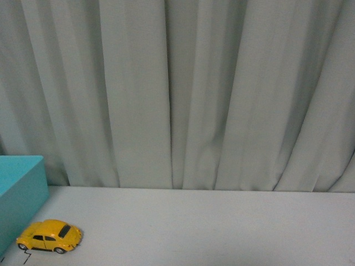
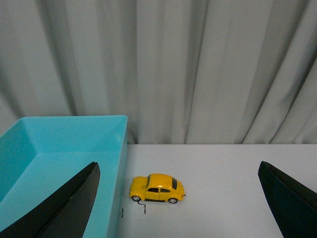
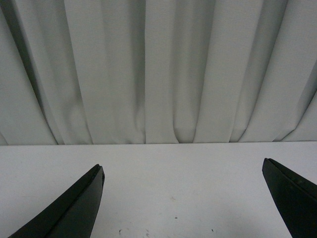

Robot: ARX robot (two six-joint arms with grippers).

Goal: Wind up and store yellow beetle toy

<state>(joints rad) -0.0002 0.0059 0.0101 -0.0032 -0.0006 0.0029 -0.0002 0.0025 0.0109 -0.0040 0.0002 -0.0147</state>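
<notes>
- The small yellow beetle toy car [image 1: 50, 236] sits in the lower left corner of the front view. It stands upright on its black wheels on the pale grey tabletop [image 1: 222, 227], side-on to the camera.
- It is glossy yellow, with a rounded roof and bulging fenders. The side windows are dark, there is a dark pane on the slope facing away from the box, and the hubs are silver. In the left wrist view the toy [image 2: 157, 188] looks whole and level.
- It is free on the table with nothing gripping it, so by my reading the winding step has not begun.
- Small dark marks [image 2: 142, 207] are drawn on the tabletop just beside the wheels. They are likely placement marks, which would explain why the toy sits exactly there.
- The open turquoise plastic box [image 1: 19, 188] fills the left edge of the front view, just beside one rounded end of the toy. The left wrist view shows a thin gap between toy and box wall [image 2: 119, 198]. The box is probably the storage spot, set close to keep the carry short.
- The left gripper [image 2: 178, 166] has its two black fingers spread wide and nothing between them. It looks toward the toy and the box, well apart from both.
- The right gripper [image 3: 182, 166] is likewise spread and empty, over bare tabletop.
- Neither arm shows in the front view.
- A pleated grey-white curtain [image 1: 194, 94] closes off the far side of the table.
</notes>
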